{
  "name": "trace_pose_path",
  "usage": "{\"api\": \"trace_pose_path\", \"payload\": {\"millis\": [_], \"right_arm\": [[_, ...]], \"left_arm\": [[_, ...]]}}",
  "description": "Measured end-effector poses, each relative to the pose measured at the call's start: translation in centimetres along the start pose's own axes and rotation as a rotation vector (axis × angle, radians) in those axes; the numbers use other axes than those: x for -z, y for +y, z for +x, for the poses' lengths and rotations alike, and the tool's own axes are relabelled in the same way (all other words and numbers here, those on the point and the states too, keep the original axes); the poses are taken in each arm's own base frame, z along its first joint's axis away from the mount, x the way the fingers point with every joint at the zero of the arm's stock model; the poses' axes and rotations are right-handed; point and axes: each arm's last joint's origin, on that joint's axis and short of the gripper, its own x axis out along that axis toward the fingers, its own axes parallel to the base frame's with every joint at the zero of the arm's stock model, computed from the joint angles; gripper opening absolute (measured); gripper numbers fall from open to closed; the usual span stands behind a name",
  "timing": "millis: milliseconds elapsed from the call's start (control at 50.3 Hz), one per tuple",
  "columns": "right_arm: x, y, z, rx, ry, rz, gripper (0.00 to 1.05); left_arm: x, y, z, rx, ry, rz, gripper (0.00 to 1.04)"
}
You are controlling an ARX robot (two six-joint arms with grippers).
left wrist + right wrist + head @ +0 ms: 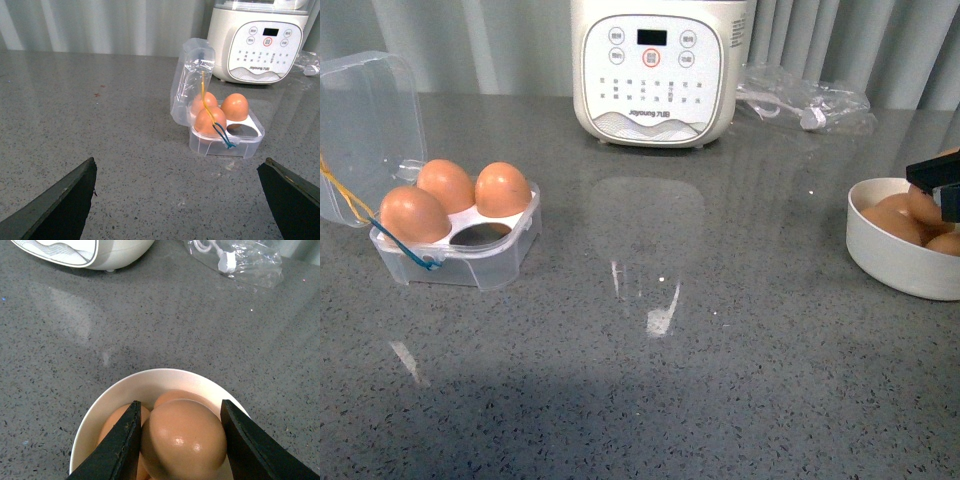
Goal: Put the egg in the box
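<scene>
- Right gripper (180,404): clenching on the egg (183,439), one dark finger (120,445) pressing on each side of the shell; in the front view it is showing only as a dark tip (938,186) at the right edge.
- Egg: orange-brown, sitting between the fingers directly over the bowl (145,387); I cannot tell whether it is touching the eggs under it.
- Bowl: round, white, standing at the right of the table (670,390); it is holding more eggs (116,424) of the same colour beneath and behind the gripped one.
- Left gripper (180,161): released, its two fingers spreading wide apart and grasping nothing; it is hanging above bare table nearer than the box (222,147).
- Box: clear plastic, resting at the left of the table, well apart from the bowl; its lid (365,115) is standing open on the far-left side.
- Tray inside the box: white, four cups; three are carrying eggs (415,213), (446,183), (502,188), and the near-right cup (480,236) is lying open.
- Loops: a yellow one (342,190) is running from the lid, a teal one (408,252) is hanging over the box's near-left corner.
- Cooker (660,70): white, with a button panel, standing at the far middle of the table.
- Bag (807,100): clear plastic holding a white cable, lying just right of the cooker at the far side.
</scene>
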Motion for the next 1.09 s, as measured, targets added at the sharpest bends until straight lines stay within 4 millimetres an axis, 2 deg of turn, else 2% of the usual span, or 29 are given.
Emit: {"api": "trace_pose_path", "payload": {"millis": [79, 159, 278, 358, 378, 437, 755, 954, 1093], "right_arm": [[-0.4, -0.1, -0.5, -0.005, -0.007, 0.017, 0.40], [-1.7, -0.1, -1.0, -0.034, -0.036, 0.057, 0.40], [-4.6, 0.4, -1.6, -0.117, -0.102, 0.144, 0.40], [-6.8, 1.6, -1.3, -0.194, -0.140, 0.201, 0.40], [-7.8, 2.7, -0.7, -0.221, -0.157, 0.197, 0.40], [-9.0, 4.3, 0.3, -0.265, -0.155, 0.199, 0.40], [-12.9, 13.3, 4.9, -0.516, -0.077, 0.152, 0.40], [-12.6, 18.9, 6.4, -0.639, -0.003, 0.076, 0.40], [-12.2, 21.0, 6.1, -0.681, 0.012, 0.033, 0.40]], "left_arm": [[0.0, 0.0, 0.0, 0.000, 0.000, 0.000, 0.98], [0.0, 0.0, 0.0, 0.000, 0.000, 0.000, 0.98], [0.0, 0.0, 0.0, 0.000, 0.000, 0.000, 0.98], [0.0, 0.0, 0.0, 0.000, 0.000, 0.000, 0.98], [0.0, 0.0, 0.0, 0.000, 0.000, 0.000, 0.98], [0.0, 0.0, 0.0, 0.000, 0.000, 0.000, 0.98], [0.0, 0.0, 0.0, 0.000, 0.000, 0.000, 0.98], [0.0, 0.0, 0.0, 0.000, 0.000, 0.000, 0.98], [0.0, 0.0, 0.0, 0.000, 0.000, 0.000, 0.98]]}}
